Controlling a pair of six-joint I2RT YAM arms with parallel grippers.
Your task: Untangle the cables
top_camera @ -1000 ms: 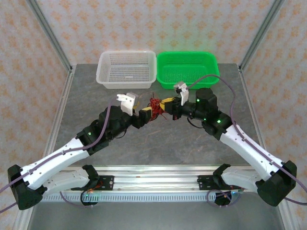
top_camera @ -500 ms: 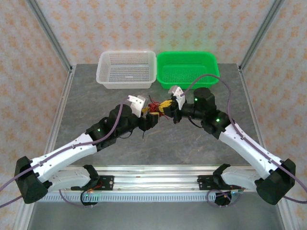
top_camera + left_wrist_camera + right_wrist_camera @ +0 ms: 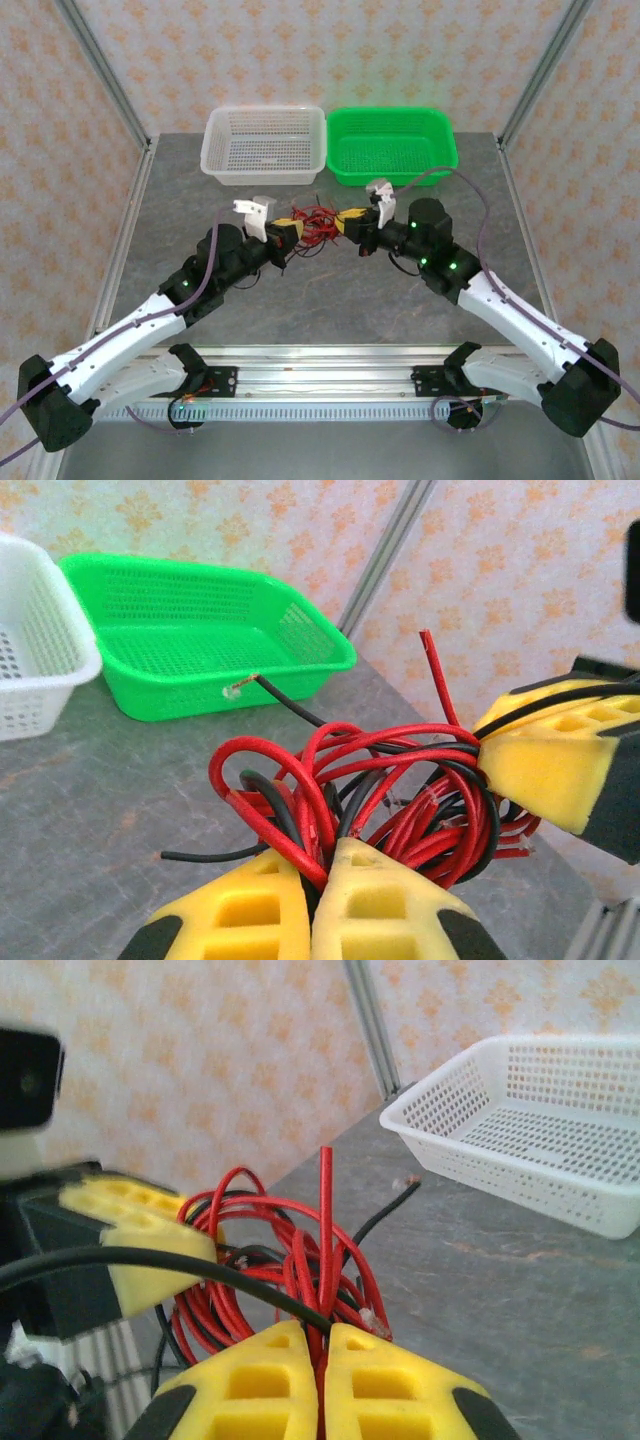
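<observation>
Two grips: left gripper [image 3: 289,229], right gripper [image 3: 347,221] each clamped on cables [image 3: 318,226], seemingly above table [image 3: 330,300].

Top view: cables [image 3: 318,226] too small to sep. indiv. strands.

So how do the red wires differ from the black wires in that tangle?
The red wires make up most of the bundle, in many tight loops; the black wires are few. One red end stands straight up, while one black end juts out sideways with a bare tip. Shared: both are thin and knotted into one clump of cables, pinched by the left gripper and right gripper.
</observation>
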